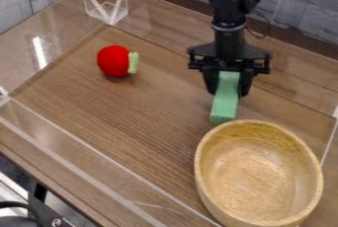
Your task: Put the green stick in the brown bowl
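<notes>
The green stick (227,98) is a flat mint-green block, its upper end clamped in my gripper (228,76) and its lower end hanging just above the wooden table. The gripper points straight down and is shut on the stick. The brown bowl (259,171) sits at the front right, wide and shallow, with nothing in it. The stick's lower end is a short way beyond the bowl's far rim.
A red ball with a small green piece (117,61) lies on the table to the left. A clear acrylic wall (53,43) rings the table, and a clear folded stand (106,7) sits at the back left.
</notes>
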Motion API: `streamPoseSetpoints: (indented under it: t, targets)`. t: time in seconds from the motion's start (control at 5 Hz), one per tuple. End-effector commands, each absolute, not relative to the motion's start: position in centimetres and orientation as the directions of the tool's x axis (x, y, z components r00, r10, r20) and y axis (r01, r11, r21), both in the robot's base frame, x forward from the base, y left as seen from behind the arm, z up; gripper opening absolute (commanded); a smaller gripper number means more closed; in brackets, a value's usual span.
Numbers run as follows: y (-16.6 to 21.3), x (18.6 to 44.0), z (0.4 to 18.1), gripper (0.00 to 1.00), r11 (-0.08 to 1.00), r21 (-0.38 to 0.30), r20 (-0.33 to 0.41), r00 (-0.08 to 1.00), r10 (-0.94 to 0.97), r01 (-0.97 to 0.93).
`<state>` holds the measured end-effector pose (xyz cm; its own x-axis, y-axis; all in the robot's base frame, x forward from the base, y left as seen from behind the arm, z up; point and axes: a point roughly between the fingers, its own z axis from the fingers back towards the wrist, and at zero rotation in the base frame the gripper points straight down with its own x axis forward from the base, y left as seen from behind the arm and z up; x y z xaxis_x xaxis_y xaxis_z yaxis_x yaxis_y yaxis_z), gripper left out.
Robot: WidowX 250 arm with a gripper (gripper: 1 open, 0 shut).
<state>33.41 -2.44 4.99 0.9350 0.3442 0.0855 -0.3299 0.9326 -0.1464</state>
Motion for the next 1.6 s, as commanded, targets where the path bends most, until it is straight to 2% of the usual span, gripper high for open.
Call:
streamPoseSetpoints:
  t: [0.0, 0.2, 0.6, 0.8, 1.2, 1.4]
  targets:
    - [-1.3, 34.1, 6.4, 0.0, 0.93, -0.17, 0.147, 0.925, 0.35, -0.324]
    - [-0.3, 33.7, 6.2, 0.0, 0.928, -0.175, 0.15, 0.922, 0.357, -0.33]
    - [-0.4, 34.0, 8.9, 0.0, 0.894, -0.181, 0.155, 0.886, 0.437, -0.409]
    - [-0.1, 34.3, 9.2, 0.0, 0.882, -0.196, 0.164, 0.873, 0.459, -0.428]
    - [-0.2, 34.7, 9.0, 0.0, 0.883, -0.214, 0.176, 0.872, 0.456, -0.418]
    - [-1.8, 32.5, 8.4, 0.0, 0.872, -0.224, 0.171, 0.863, 0.475, -0.435]
